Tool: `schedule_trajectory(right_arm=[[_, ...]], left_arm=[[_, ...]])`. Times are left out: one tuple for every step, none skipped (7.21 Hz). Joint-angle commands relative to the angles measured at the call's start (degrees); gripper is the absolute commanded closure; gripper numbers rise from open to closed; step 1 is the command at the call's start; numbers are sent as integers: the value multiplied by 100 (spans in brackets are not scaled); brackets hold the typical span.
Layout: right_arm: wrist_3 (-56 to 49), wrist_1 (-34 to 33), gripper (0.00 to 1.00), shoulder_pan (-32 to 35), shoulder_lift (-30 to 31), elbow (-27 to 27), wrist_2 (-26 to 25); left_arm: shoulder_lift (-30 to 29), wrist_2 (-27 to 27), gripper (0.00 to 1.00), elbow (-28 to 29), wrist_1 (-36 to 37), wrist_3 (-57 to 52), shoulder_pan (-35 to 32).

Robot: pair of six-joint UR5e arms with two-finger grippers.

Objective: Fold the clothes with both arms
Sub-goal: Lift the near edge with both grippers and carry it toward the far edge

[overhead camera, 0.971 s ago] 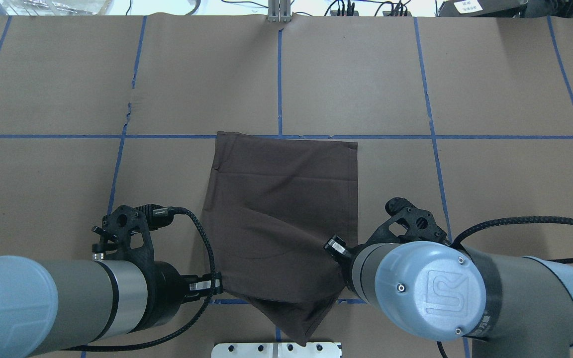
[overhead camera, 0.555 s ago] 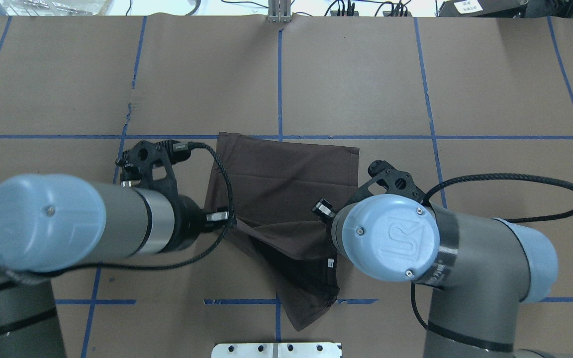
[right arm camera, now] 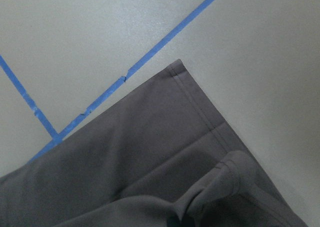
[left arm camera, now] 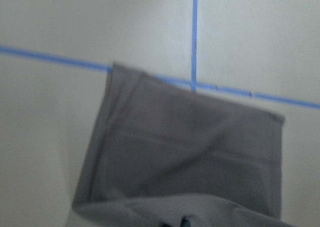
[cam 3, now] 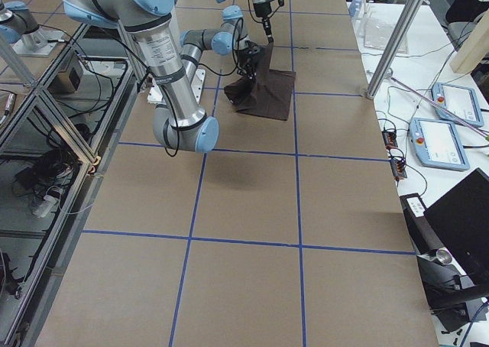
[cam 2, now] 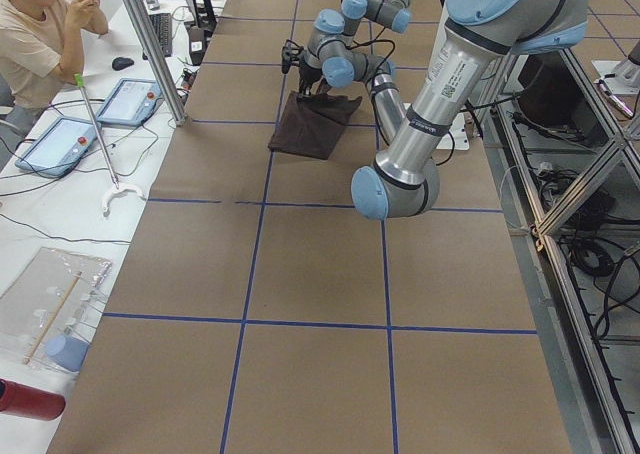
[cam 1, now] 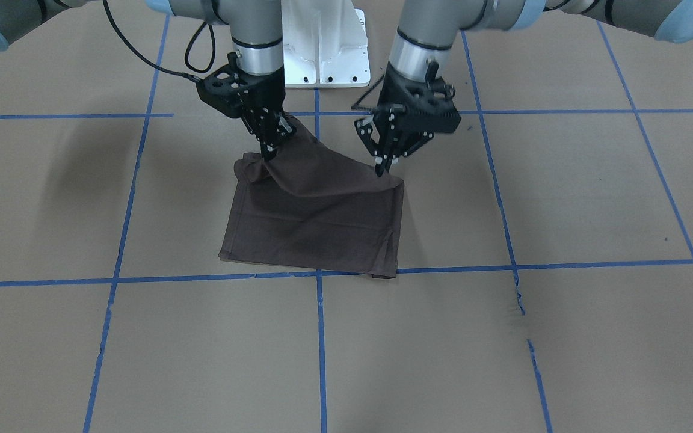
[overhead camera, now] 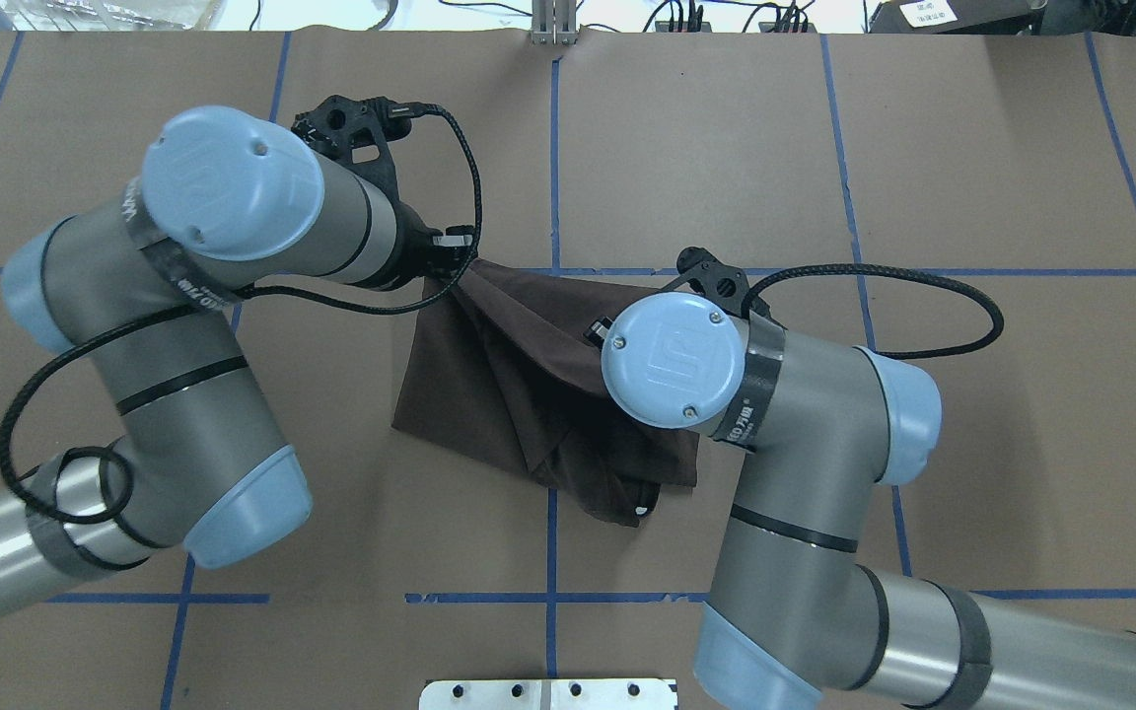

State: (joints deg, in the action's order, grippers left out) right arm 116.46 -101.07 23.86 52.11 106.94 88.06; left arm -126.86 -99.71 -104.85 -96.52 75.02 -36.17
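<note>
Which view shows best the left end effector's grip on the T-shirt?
Exterior front-facing: the left end effector visibly pinches the T-shirt. Overhead, its arm hides the grip; side views show it tiny; its wrist camera, only cloth.

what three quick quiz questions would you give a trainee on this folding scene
1. Multiple choice: which fingers pinch the T-shirt? A) left only B) right only C) both
2. True or false: the whole T-shirt lies flat.
3. Fill in: the tape lines on the table are ____.

Key
1. C: the left fingers and the right fingers each pinch it.
2. False: the edge nearest the robot is lifted, and only the far part rests flat.
3. blue
</note>
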Motion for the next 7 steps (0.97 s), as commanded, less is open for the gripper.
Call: schedule_trajectory(right_arm=[[-149, 516, 100, 241, -226, -829, 0], [-158, 683, 100, 346, -427, -1285, 0], [-184, 929, 100, 443, -595, -1751, 0], [-315, 1140, 100, 505, -614, -2017, 0], [-421, 1255, 100, 558, -623, -2176, 0], [-605, 1283, 100, 576, -623, -2256, 0], [-1268, 1283, 13, 576, -614, -2274, 0]], left_arm=[[-242, 22, 100, 1103, -795, -66, -109], [-338, 30, 100, 1455, -1042, -57, -101], [-452, 39, 100, 1815, -1192, -57, -100], [-488, 57, 100, 2141, -1420, -57, -100], [-497, 66, 100, 2370, -1613, -57, -92], [-489, 57, 100, 2451, -1659, -57, -83], [-463, 57, 72, 2443, -1685, -66, -83]])
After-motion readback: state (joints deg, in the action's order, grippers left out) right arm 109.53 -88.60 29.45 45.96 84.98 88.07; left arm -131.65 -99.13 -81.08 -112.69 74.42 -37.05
